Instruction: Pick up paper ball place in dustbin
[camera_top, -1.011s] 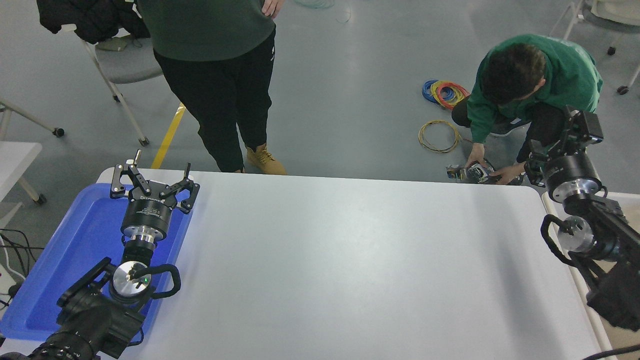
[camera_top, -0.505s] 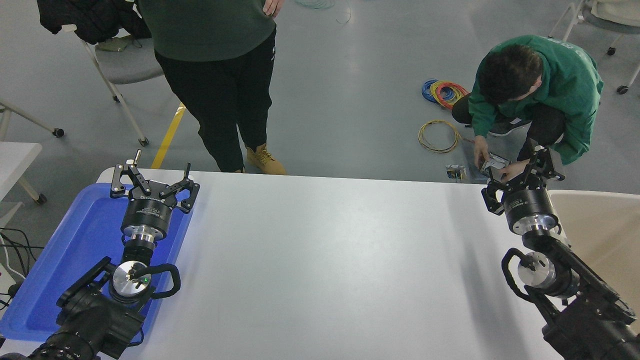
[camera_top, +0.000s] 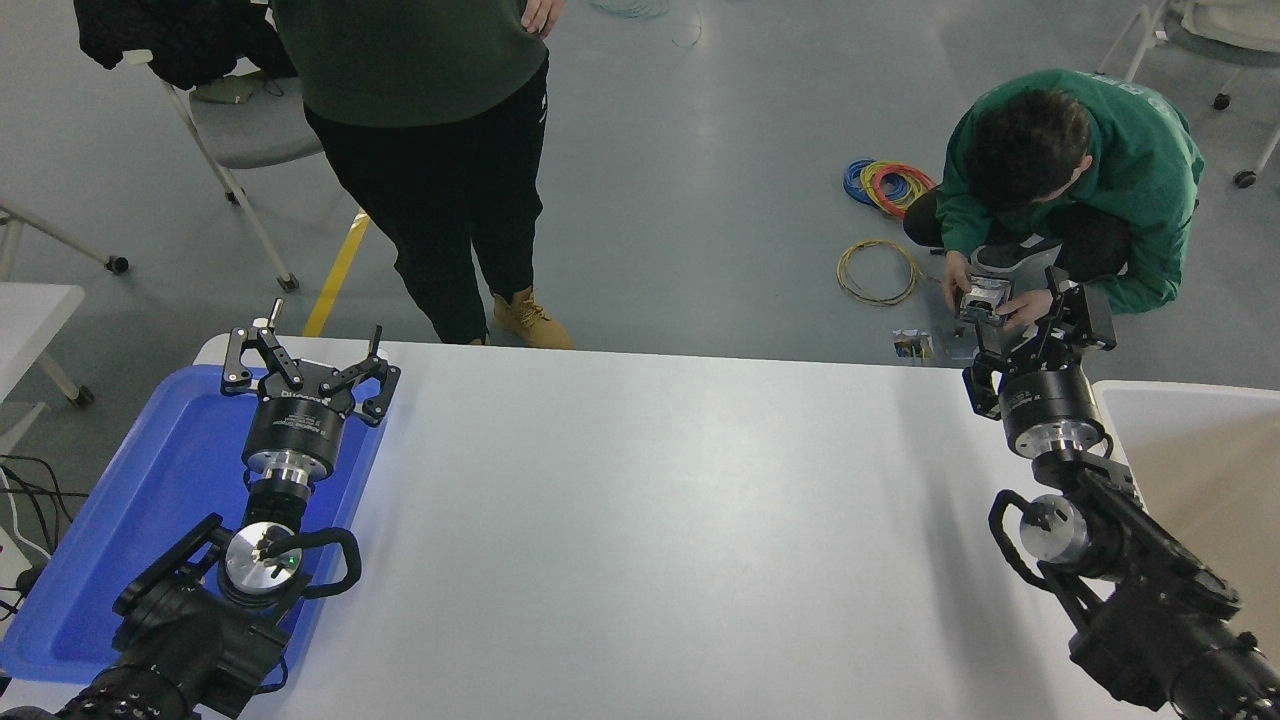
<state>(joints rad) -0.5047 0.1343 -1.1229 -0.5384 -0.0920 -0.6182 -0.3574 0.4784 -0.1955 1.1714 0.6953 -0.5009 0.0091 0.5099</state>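
No paper ball shows anywhere in the head view. The dustbin (camera_top: 1130, 392) stands at the table's right end, white-rimmed with a beige inside, partly cut off by the picture's edge. My right gripper (camera_top: 1036, 328) hovers over the table's far right corner, just left of the dustbin's rim. It is open and holds nothing. My left gripper (camera_top: 306, 358) is parked open over the far end of the blue tray (camera_top: 150, 500) at the lower left.
One person in dark trousers (camera_top: 440, 180) stands at the far edge. Another person in a green top (camera_top: 1080, 170) crouches on the floor beyond the right corner, holding a small object. Coiled cables (camera_top: 885, 225) lie on the floor.
My right arm swung left, from over the dustbin to the table's far right corner, uncovering the bin. The crouching person lifted a small object off the floor. The left arm stayed still.
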